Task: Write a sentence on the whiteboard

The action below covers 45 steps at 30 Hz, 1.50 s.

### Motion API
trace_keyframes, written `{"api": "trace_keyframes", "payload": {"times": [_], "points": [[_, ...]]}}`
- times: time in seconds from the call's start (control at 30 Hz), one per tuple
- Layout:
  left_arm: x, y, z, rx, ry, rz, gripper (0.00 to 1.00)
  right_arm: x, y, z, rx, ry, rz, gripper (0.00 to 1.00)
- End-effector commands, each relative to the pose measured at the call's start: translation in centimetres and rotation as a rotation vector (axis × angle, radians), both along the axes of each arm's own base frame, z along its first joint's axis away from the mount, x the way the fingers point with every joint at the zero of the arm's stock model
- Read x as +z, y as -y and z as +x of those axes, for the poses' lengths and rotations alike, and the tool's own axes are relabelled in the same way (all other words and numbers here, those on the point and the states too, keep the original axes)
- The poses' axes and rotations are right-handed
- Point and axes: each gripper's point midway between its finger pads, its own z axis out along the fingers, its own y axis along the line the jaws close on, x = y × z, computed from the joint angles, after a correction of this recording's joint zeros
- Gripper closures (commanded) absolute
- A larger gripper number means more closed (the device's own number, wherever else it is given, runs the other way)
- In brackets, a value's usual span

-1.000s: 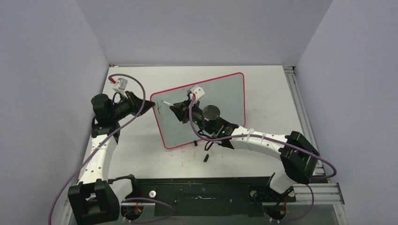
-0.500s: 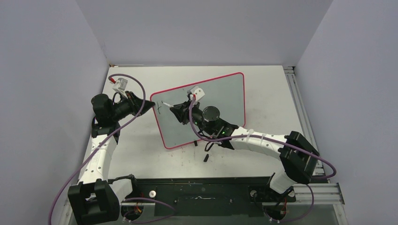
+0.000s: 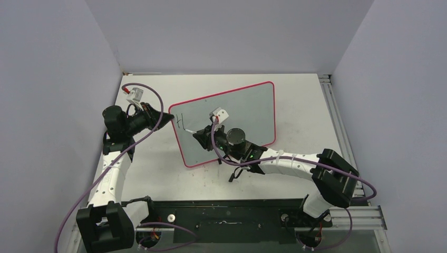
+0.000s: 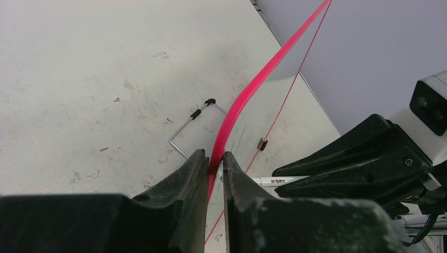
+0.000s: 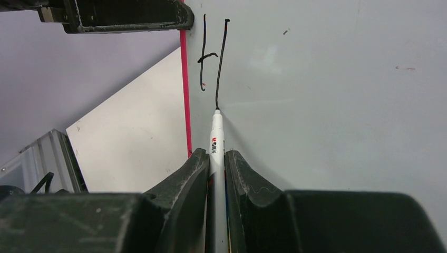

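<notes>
Pale grey whiteboard (image 3: 253, 105) with red-pink rim; black lettering (image 5: 222, 63); white pen (image 5: 216, 139); black right fingers (image 5: 182, 192)

We saw the whiteboard (image 3: 253, 108) as a glossy pale grey sheet that mirrored the wall, edged by a smooth red-pink rim (image 4: 248, 95) that looked like plastic. The table (image 4: 79, 79) was matt off-white, scuffed and speckled. The pen (image 5: 216, 138) had a smooth white plastic barrel. The fingers (image 4: 184, 184) of the left gripper (image 4: 215, 161) and those of the right gripper (image 5: 215, 158) looked like black moulded plastic, dull and finely grained. The stand wire (image 4: 181, 128) looked like bare metal with black caps. The sentence (image 5: 222, 58) was matt black ink.
</notes>
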Motion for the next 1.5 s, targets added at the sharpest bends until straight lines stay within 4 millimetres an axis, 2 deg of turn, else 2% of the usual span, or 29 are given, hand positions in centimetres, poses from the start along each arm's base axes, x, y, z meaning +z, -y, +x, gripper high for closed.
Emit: {"api": "trace_keyframes", "payload": {"times": [0.0, 0.3, 0.43, 0.83, 1.47], "points": [[2.4, 0.3, -0.3, -0.023, 0.081, 0.009, 0.88, 2.7, 1.0, 0.2, -0.029, 0.037, 0.052, 0.95], [2.2, 0.2, -0.2, -0.017, 0.077, 0.013, 0.88, 7.1, 1.1, -1.1, 0.027, 0.091, 0.141, 0.95], [2.1, 0.2, -0.2, -0.015, 0.074, 0.013, 0.88, 8.1, 1.5, -0.9, 0.014, 0.105, 0.152, 0.95], [2.2, 0.2, -0.2, -0.012, 0.072, 0.014, 0.88, 7.9, 2.2, 1.4, -0.021, 0.116, 0.153, 0.95], [2.0, 0.2, -0.2, -0.017, 0.067, 0.011, 0.88, 6.7, 1.5, 2.4, -0.032, 0.105, 0.138, 0.95]]}}
